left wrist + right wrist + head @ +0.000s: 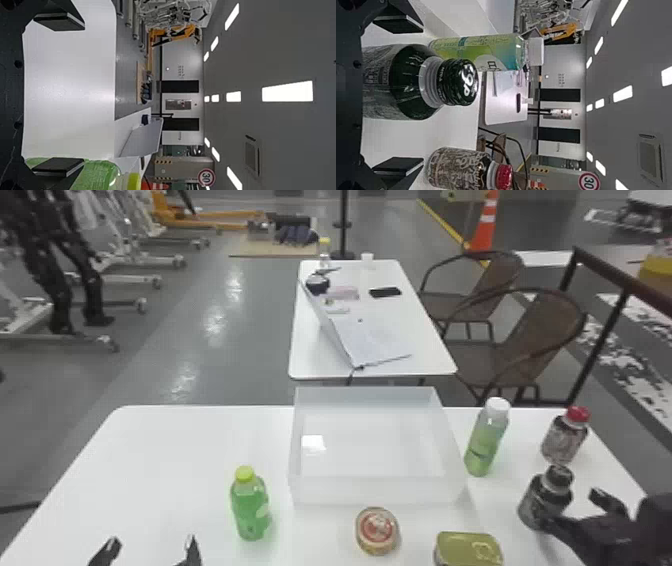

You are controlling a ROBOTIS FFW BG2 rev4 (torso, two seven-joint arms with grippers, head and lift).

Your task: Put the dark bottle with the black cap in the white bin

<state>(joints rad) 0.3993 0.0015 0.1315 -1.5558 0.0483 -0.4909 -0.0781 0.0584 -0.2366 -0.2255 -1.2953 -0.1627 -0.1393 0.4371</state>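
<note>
Left claw (151, 549): at the near left edge of the tabletop (175, 465), fingers spread with nothing between them; idle, with no part in this step as far as I can judge.
Yellow-capped green bottle (251, 507): upright, between the left claw and the bin; best left alone.
White bin (377, 490): mid-tabletop, open at the top; the drop spot for the dark bottle.
Round tin (377, 530): just in front of the bin's near wall.
Flat tin (467, 550): at the near edge, right of the round tin.
White-capped bottle (486, 437): upright beside the bin's right side, so it stands close to the likely carry path; a low swing could knock it.
Dark bottle with the black cap (545, 497): upright on the tabletop, right of the bin and outside it, lying within the spread of the right claw's fingers.
Red-capped bottle (565, 437): upright behind the dark bottle; a wide turn might clip it.
Right claw (572, 508): released, a gap showing on both sides of the bottle in the wrist view.
Step in hand: lining up the grasp, which looks nearly ready.
Next move: close evenly on the body, lift straight up above the neighbours and the bin wall, then carry left.
</note>
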